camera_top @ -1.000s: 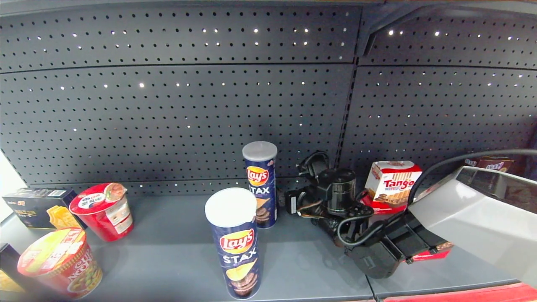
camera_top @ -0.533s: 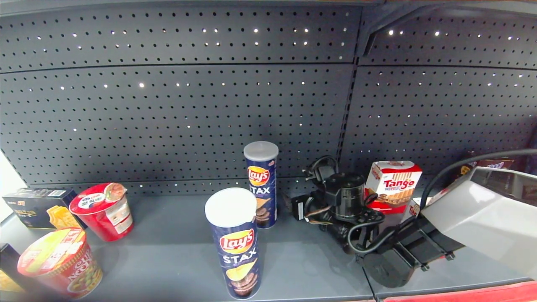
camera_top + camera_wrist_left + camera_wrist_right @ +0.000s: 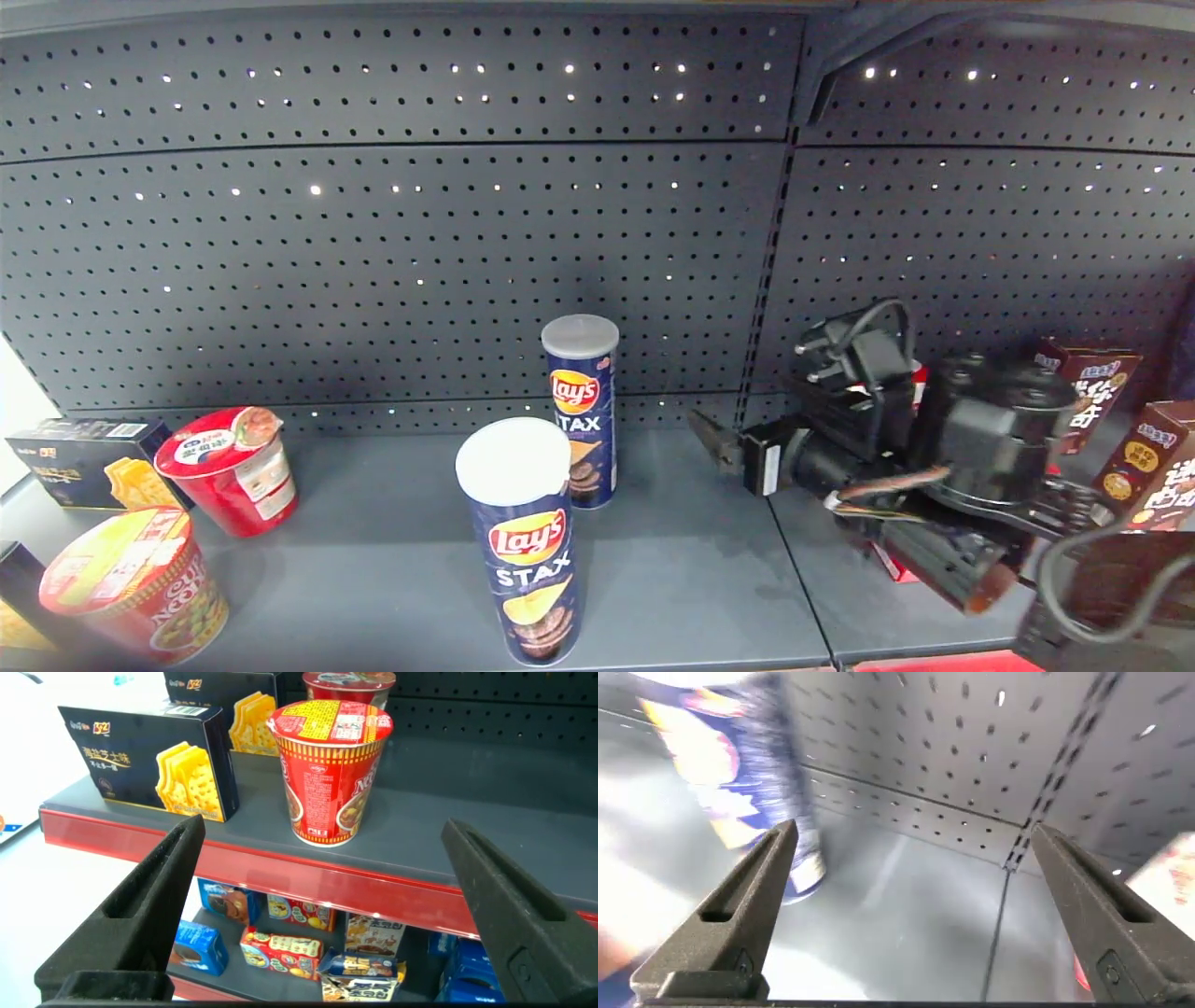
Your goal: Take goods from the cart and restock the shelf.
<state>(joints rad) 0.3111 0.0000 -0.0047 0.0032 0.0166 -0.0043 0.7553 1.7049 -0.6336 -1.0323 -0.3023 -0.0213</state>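
Note:
Two tall blue chip cans stand on the grey shelf (image 3: 373, 532), one at the front (image 3: 519, 541) and one behind it near the back panel (image 3: 580, 411). My right gripper (image 3: 719, 446) hovers low over the shelf to the right of the rear can, pointing toward it. It is open with nothing between its fingers (image 3: 912, 840), and a blurred blue can (image 3: 738, 775) lies ahead of it to one side. My left gripper (image 3: 322, 831) is open in front of the shelf's red edge (image 3: 280, 873), facing a red noodle cup (image 3: 332, 765).
At the shelf's left stand a red-lidded cup (image 3: 229, 467), a noodle cup (image 3: 131, 583) and a black biscuit box (image 3: 84, 457). Brown boxes (image 3: 1088, 383) stand at the far right behind my right arm. A lower shelf holds more packaged goods (image 3: 280, 952).
My right arm has swung right and lifted, and it now covers the wafer box it was beside. The brown boxes at the far right have come into sight. The cans have not moved.

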